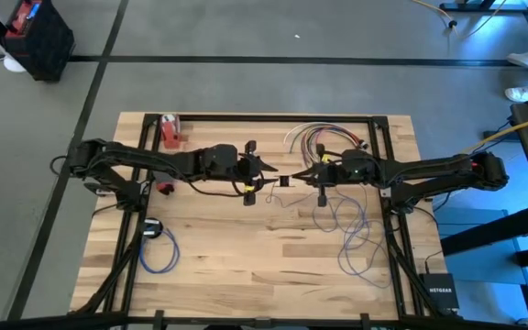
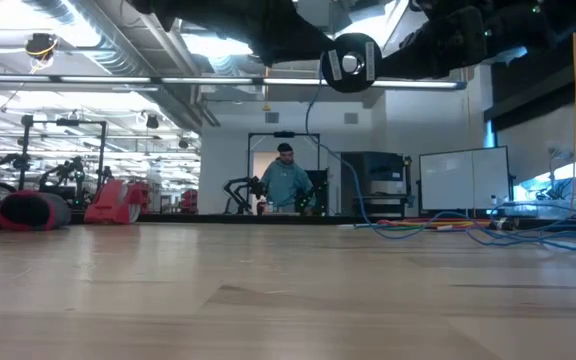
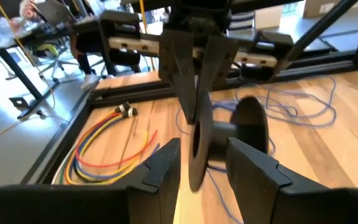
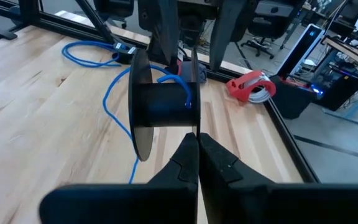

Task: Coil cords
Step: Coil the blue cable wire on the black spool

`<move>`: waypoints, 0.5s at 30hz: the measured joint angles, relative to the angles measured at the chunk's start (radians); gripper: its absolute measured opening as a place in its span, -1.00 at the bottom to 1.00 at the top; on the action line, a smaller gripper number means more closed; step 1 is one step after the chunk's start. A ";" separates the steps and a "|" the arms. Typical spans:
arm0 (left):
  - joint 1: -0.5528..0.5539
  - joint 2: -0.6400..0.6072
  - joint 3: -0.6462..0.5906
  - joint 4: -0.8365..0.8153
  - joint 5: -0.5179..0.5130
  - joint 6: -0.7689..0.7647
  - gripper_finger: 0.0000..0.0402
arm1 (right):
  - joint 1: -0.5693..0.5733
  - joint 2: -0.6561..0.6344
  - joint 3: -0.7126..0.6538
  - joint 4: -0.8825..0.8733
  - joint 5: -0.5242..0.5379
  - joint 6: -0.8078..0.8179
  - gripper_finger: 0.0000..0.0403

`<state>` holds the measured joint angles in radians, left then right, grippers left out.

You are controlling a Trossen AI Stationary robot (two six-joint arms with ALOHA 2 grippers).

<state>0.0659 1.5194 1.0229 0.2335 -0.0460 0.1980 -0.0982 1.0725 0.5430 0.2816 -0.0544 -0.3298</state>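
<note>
Spool (image 4: pixel 160 106) hangs mid-table between my grippers: right gripper (image 4: pixel 194 142) pressed together pinching its flange edge, left gripper (image 3: pixel 204 155) spread around the same flange. I judge coiling barely begun; the blue cord (image 1: pixel 356 234) mostly sprawls loose, coloured cords (image 3: pixel 107 149) untouched.

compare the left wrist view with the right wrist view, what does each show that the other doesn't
Only the left wrist view shows the red, orange and yellow cords coiled by the frame, and the loose blue cord on the wood.

Only the right wrist view shows the red tape holder and the blue cable loop with its black connector.

Both show the black spool held in the air between the open left gripper and the shut right gripper.
</note>
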 joint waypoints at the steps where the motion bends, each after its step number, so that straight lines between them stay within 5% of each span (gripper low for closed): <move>1: 0.001 0.002 0.000 0.001 0.000 0.001 -0.39 | 0.000 0.000 0.000 0.001 0.000 0.000 -0.99; 15: 0.001 0.009 0.000 0.010 0.000 0.056 -0.68 | 0.001 0.000 0.000 0.014 -0.001 0.004 -0.99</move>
<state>0.0665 1.5288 1.0229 0.2439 -0.0456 0.2539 -0.0975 1.0729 0.5434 0.2953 -0.0551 -0.3256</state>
